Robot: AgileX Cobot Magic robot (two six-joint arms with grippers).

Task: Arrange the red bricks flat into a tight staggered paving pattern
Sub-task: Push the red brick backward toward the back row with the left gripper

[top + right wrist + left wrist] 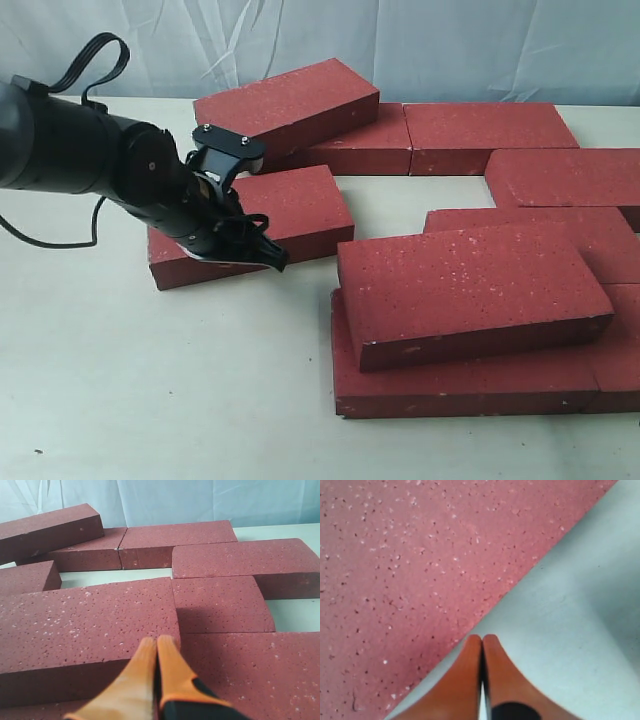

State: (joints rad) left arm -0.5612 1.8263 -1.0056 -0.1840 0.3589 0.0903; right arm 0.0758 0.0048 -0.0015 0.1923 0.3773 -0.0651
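Black left arm (70, 150) slants down, jaws clenched empty beside a red brick (300, 200); right jaws clenched too.

Red bricks (465, 290): 9 in ext. view, by my count.
- Back: 1 tilted brick (285, 100) propped on 1 flat brick (365, 145), + 1 back-right brick (490, 135).
- Right side: 1 far-right brick (570, 180), 1 mid-right brick (590, 235).
- Left: 1 lone brick (300, 210).
- Front: 1 stacked on top, 1 bottom brick (450, 385) under it, 1 edge brick (622, 340) cut off by the frame. Seam is faint, so the 9th isn't certain.

Right wrist cam shows 9.

Hands: 2, the left hand (272, 258) and the right hand (157, 645); the right shows in its wrist cam only.

Arms in ext. view: 1.

Black cable (108, 38): 1.

Table (150, 400): 1.
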